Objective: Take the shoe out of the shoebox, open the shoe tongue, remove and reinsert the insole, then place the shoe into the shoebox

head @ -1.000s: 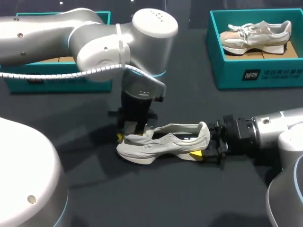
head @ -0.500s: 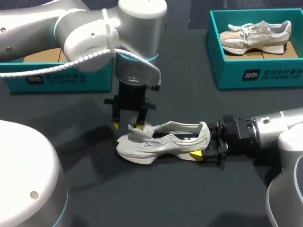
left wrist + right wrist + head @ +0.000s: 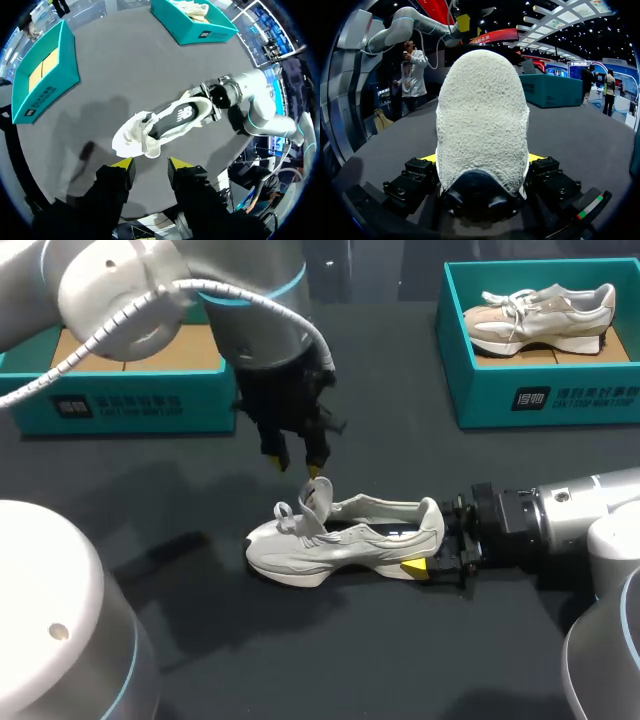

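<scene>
While left gripper [image 3: 296, 456] is hovering released, the shoe [image 3: 340, 540] is sitting mid-table, right gripper [image 3: 432, 538] clamping its heel.
Left shoebox [image 3: 120, 405]: dark front print, unreadable. Left gripper is now sitting higher, off the laces; tongue [image 3: 318, 495] is now standing up. Shoe, right gripper unchanged. Right shoebox [image 3: 540, 395], same print, is holding a second shoe [image 3: 540, 315].
</scene>
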